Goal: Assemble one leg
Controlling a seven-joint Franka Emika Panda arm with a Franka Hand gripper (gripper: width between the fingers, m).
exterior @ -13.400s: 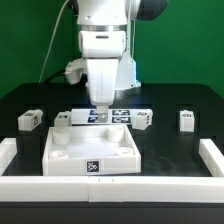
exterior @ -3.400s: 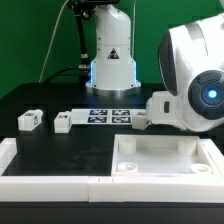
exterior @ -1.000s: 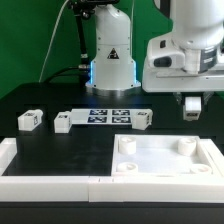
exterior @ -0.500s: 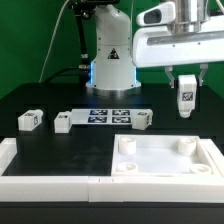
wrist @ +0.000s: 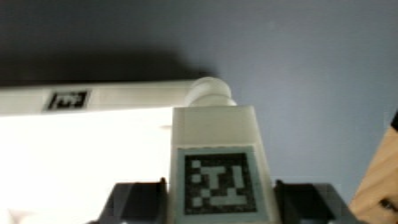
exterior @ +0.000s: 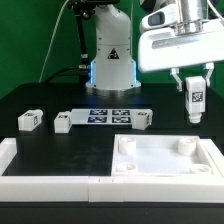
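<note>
**Status: leg grasped, not yet fitted.**

1. The black tabletop [exterior: 40,95] carries all loose parts.
2. The large white square panel [exterior: 165,160] lies flat at the tabletop's 5 o'clock. Its raised corner sockets face up, and all the sockets in view are unoccupied.
3. The marker board [exterior: 105,116] lies at 11 o'clock of the panel.
4. The tool [exterior: 193,86] hangs at 1 o'clock of the panel, clear of the tabletop, with its fingers [wrist: 134,200] clamped on opposite sides of one leg [exterior: 194,102]. The leg is upright. In the wrist view a tag face shows, with the panel beneath it.
5. Three spare legs rest on the tabletop: one [exterior: 143,119] touching or just beside the marker board's 3 o'clock end, one [exterior: 62,123] at its 9 o'clock end, and one [exterior: 29,120] further toward 9 o'clock.

Judgement: pick-up is done. Remaining steps are alignment over a corner socket, lowering, seating and release.
</note>
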